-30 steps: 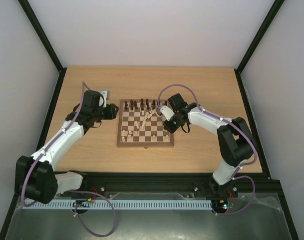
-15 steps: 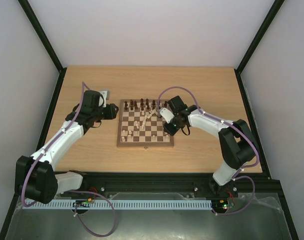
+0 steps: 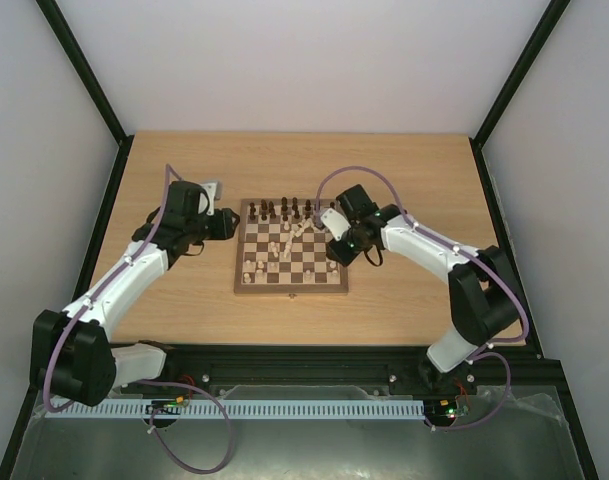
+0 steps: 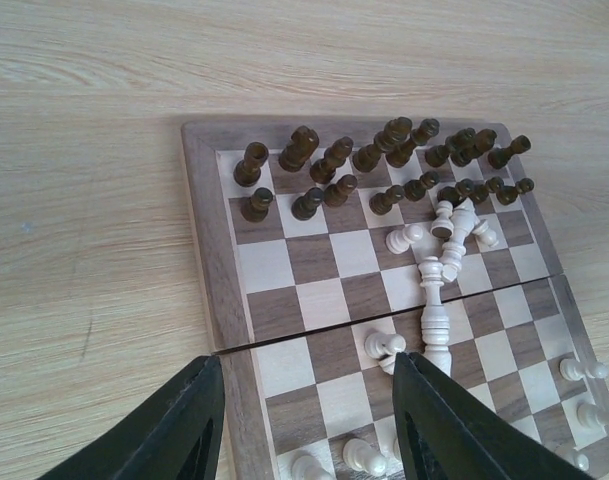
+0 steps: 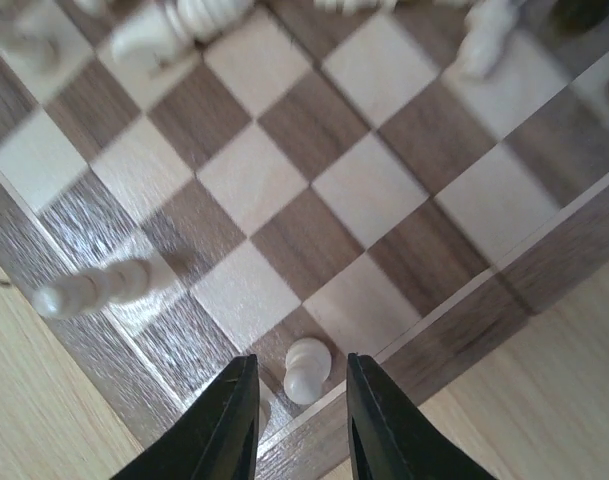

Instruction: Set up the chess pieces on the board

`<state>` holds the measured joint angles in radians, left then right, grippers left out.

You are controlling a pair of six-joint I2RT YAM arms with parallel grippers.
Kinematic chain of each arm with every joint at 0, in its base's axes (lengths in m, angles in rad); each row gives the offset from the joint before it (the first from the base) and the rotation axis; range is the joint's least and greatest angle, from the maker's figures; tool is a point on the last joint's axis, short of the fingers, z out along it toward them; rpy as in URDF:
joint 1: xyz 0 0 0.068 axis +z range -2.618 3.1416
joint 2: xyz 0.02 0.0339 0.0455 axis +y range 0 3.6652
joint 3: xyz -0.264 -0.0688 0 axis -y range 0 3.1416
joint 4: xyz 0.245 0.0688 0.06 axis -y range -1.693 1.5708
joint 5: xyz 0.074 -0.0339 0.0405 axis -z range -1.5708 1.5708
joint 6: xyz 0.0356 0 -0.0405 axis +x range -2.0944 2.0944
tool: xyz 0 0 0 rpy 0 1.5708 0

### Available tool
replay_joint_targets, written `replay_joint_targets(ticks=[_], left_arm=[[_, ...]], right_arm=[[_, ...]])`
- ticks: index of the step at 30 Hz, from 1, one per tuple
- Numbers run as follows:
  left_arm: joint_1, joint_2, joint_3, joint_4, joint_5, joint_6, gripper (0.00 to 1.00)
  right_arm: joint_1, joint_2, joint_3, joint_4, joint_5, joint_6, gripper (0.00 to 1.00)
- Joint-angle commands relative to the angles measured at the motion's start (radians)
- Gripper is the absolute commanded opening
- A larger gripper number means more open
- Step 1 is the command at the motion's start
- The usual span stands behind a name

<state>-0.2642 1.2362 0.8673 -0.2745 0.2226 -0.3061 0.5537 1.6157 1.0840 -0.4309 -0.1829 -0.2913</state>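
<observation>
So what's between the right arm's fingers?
One pale pawn, upright on an edge square of the board, touching neither of the fingers. The right wrist view shows it.

A board (image 3: 289, 289) is sitting in the middle of the desk (image 3: 404, 170), the left pincer (image 4: 306, 395) hanging at its left edge and the right pincer (image 5: 299, 368) over its right edge, a pawn (image 5: 306, 372) standing between the fingers. Two rows of pieces (image 3: 284, 210) are lining the far side, and a heap (image 3: 289, 238) is lying near the centre.
</observation>
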Motion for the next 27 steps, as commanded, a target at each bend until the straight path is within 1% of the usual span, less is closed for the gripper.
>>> replay_joint_targets(ticks=[1, 5, 7, 10, 12, 20, 27], left_arm=[[-0.037, 0.024, -0.007, 0.011, 0.017, 0.0, 0.48], [-0.142, 0.081, 0.053, -0.047, -0.07, -0.008, 0.46], [-0.193, 0.118, 0.092, -0.082, -0.119, -0.011, 0.44], [-0.261, 0.178, 0.153, -0.132, -0.19, -0.02, 0.4], [-0.292, 0.229, 0.189, -0.151, -0.225, -0.024, 0.39], [-0.325, 0.441, 0.355, -0.158, -0.304, -0.047, 0.43], [-0.341, 0.63, 0.52, -0.174, -0.297, -0.048, 0.41]], right_arm=[[-0.033, -0.062, 0.045, -0.042, -0.029, 0.036, 0.27], [-0.077, -0.117, -0.024, 0.038, -0.041, 0.077, 0.28], [-0.099, -0.155, -0.069, 0.079, -0.043, 0.096, 0.29], [-0.125, -0.187, -0.098, 0.097, -0.035, 0.107, 0.29], [-0.137, -0.207, -0.12, 0.114, -0.034, 0.114, 0.3], [-0.143, -0.224, -0.143, 0.136, -0.035, 0.118, 0.31], [-0.143, -0.246, -0.155, 0.144, -0.021, 0.112, 0.31]])
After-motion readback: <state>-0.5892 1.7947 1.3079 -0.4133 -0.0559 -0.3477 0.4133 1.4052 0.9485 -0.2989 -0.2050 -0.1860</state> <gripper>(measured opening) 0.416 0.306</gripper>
